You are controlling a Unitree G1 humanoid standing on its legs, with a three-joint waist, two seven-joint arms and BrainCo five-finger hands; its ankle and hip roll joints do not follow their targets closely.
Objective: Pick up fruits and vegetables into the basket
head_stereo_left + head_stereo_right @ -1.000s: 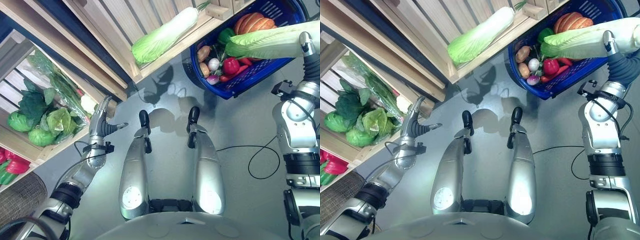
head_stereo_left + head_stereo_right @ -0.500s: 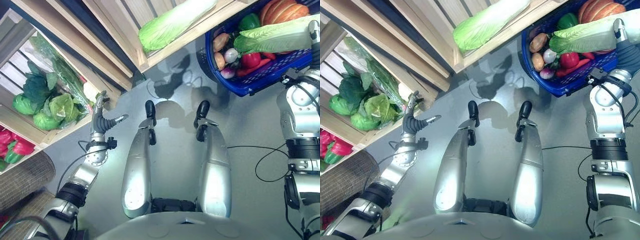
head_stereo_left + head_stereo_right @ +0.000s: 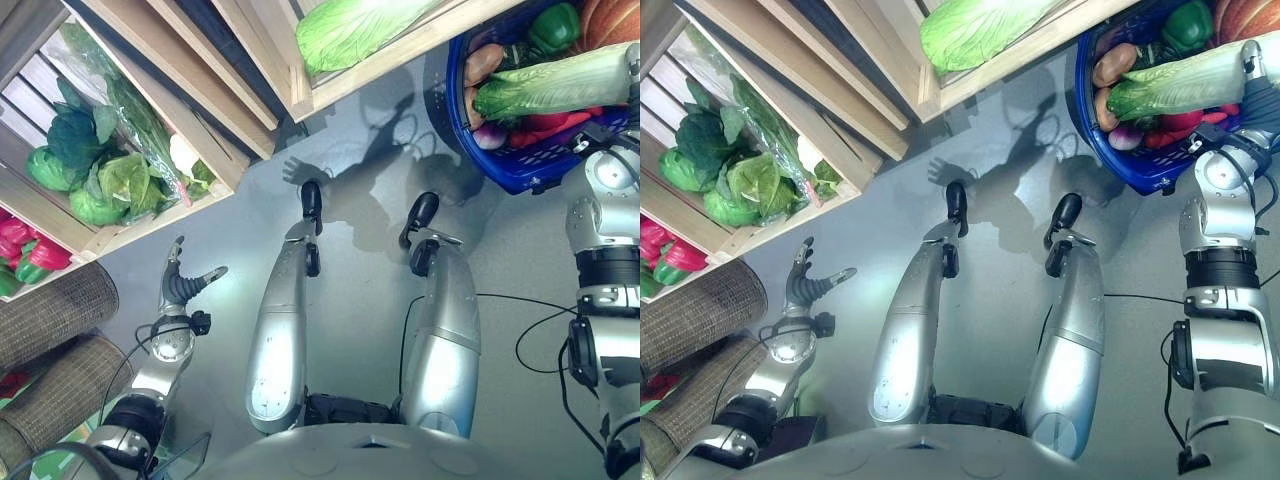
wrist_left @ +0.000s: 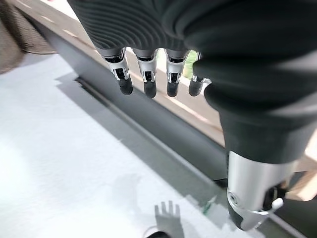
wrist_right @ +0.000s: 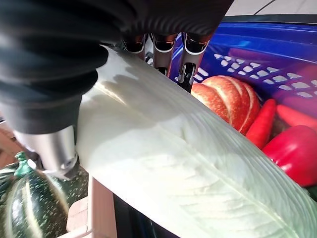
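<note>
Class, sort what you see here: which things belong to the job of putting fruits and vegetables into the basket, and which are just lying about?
Belongs to the job:
- blue plastic basket of produce
- long pale green napa cabbage held over it by the right hand
- second napa cabbage on the wooden shelf
- leafy greens in the wooden crate
- open left hand

Lying about:
- brown woven baskets

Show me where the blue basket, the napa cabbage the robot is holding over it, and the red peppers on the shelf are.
blue basket (image 3: 520,178): left eye view, front rim.
napa cabbage (image 3: 560,85): left eye view, middle of its leaves.
red peppers (image 3: 25,250): left eye view, on one pepper.
</note>
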